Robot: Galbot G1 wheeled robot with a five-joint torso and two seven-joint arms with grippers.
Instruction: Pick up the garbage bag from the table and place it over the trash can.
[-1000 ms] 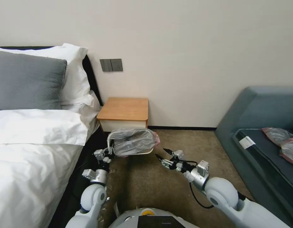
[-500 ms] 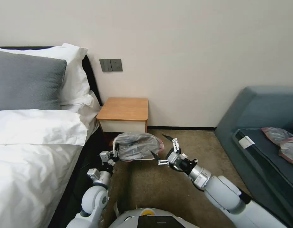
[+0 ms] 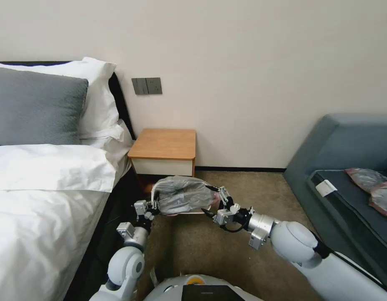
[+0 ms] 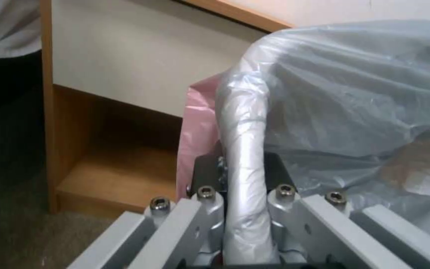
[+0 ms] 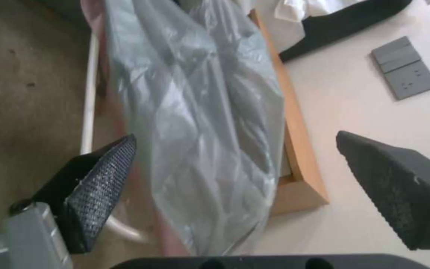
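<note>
The garbage bag (image 3: 183, 194), grey, wrinkly and pink-edged, lies draped over the pale trash can (image 3: 195, 212), which is held up above the carpet in front of the table (image 3: 164, 144). My left gripper (image 3: 153, 205) is shut on the bag-wrapped rim (image 4: 245, 149) at the bin's left end; its black pads (image 4: 206, 170) press either side. At the bag's right end my right gripper (image 3: 212, 201) is open. Its two dark fingers (image 5: 100, 175) stand wide apart, with the bag (image 5: 195, 112) between them and untouched. The bin's white rim (image 5: 89, 93) shows beside the bag.
A bed (image 3: 43, 188) with white linen runs along the left, close to my left arm. A grey-blue sofa (image 3: 348, 146) stands at the right, with flatter grey-pink bags (image 3: 371, 184) on its seat. Open carpet (image 3: 243, 184) lies between the bin and the sofa.
My right gripper has turned and opened wider at the bag's right end, its open jaws now straddling it. The bag and my left gripper have shifted slightly right.
</note>
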